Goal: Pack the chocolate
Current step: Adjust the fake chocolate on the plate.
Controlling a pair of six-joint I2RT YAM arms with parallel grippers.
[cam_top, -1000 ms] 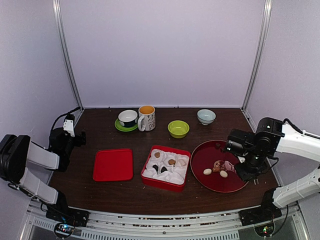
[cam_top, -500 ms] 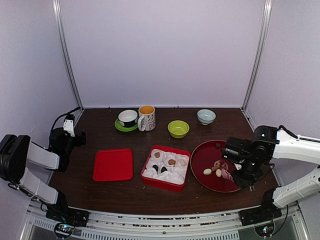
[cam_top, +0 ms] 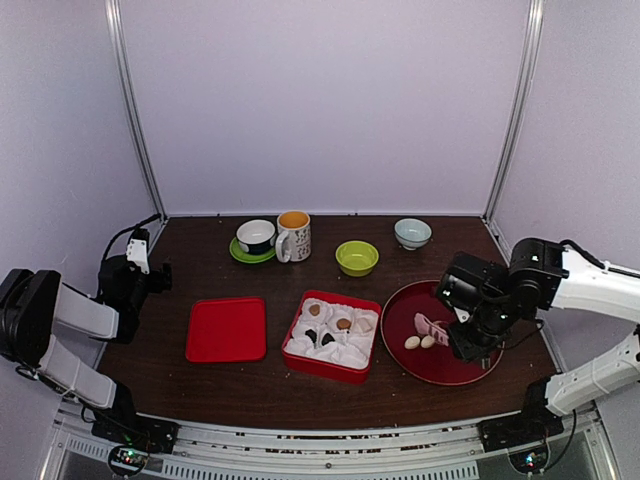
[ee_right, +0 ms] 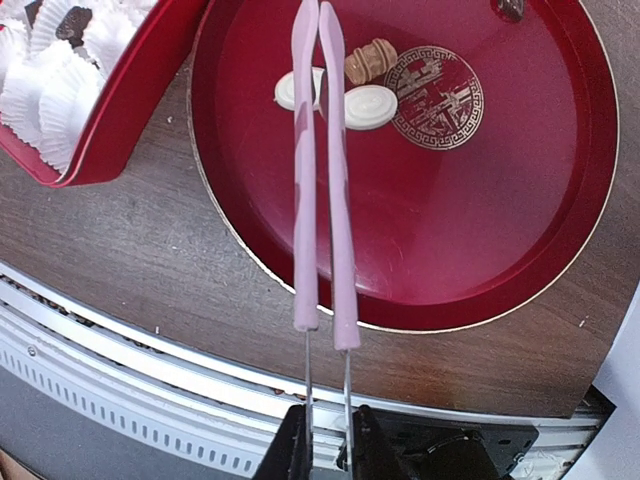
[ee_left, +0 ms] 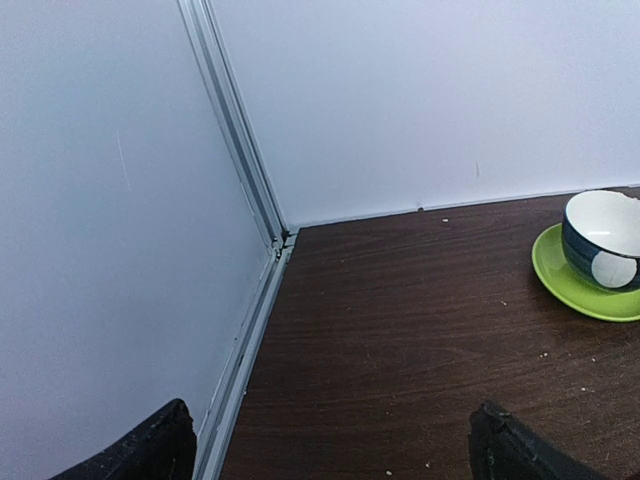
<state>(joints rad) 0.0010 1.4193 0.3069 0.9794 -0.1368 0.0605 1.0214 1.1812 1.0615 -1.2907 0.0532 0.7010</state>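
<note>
Open table (cam_top: 200, 275) runs between lid (cam_top: 226, 329) and mug (cam_top: 294, 237); the tongs (ee_right: 304, 200) hang over the chocolates (ee_right: 370, 105) on the plate (ee_right: 480, 220).

The black-and-grey left arm (cam_top: 70, 318) lay folded low at the left edge of the dark brown wooden table (cam_top: 200, 270). Its black left tool (ee_left: 332, 435) was level above the table, fingers spread wide. The white right arm (cam_top: 595, 282) reached inward from the table's right edge, wrist bent downward, and its right tool (ee_right: 327, 445) was clamped on slim pink-handled tongs (ee_right: 305, 200).
</note>
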